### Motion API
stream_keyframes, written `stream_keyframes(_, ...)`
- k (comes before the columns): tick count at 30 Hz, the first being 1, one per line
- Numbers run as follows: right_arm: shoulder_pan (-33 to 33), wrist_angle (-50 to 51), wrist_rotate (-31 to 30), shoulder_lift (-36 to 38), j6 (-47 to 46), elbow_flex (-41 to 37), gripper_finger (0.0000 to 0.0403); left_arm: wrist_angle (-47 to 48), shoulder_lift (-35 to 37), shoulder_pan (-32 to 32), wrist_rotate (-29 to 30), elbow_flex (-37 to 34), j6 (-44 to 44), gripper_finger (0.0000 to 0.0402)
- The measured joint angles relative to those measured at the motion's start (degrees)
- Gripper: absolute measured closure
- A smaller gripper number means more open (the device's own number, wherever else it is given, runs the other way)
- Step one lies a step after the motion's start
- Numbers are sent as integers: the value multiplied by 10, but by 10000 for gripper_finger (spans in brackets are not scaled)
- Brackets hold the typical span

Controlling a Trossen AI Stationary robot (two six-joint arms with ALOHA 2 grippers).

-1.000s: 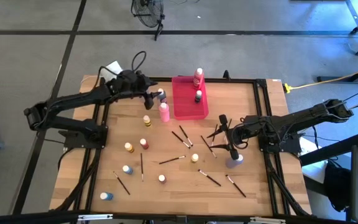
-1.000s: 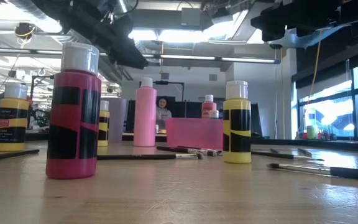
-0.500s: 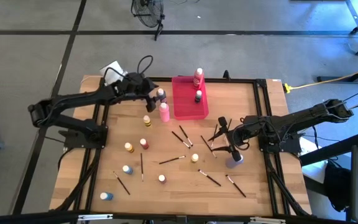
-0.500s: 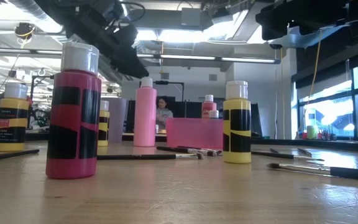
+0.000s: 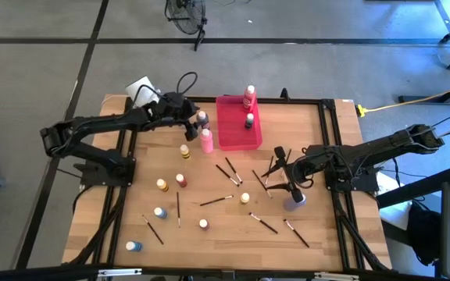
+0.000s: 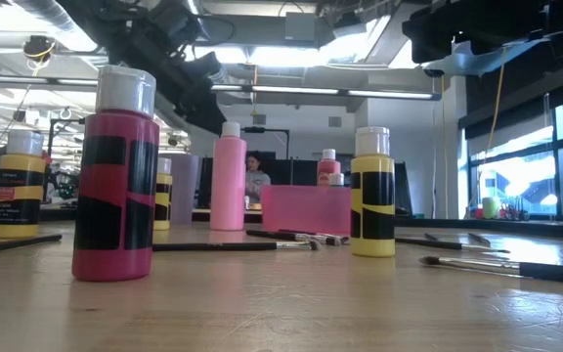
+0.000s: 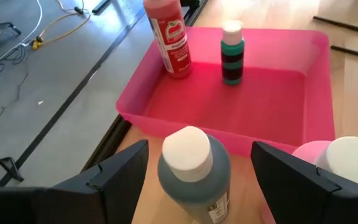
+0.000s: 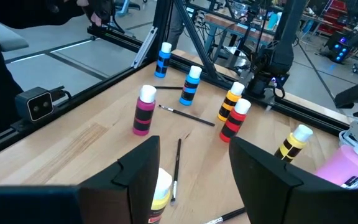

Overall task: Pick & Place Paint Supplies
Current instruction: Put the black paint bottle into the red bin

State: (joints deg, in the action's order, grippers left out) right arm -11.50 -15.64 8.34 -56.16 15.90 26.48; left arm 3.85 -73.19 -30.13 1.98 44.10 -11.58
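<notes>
The left gripper [image 7: 199, 177] is held with jaws spread wide around a grey-green paint bottle [image 7: 194, 167], ungripped, standing on the surface just beside the pink tray [image 7: 316, 81] and touching or nearly touching a pink bottle [image 5: 206, 140]. If the jaws are closed off-centre, either bottle could be toppled. The right gripper [image 8: 192, 165], jaws parted and empty, is kept above scattered paintbrushes [image 5: 216, 200].
</notes>
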Motion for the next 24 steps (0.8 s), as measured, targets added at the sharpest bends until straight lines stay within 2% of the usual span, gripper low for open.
stream_keyframes(24,0,0,-2,0,0,0,206,-30,-93,-11,0,0,0,121)
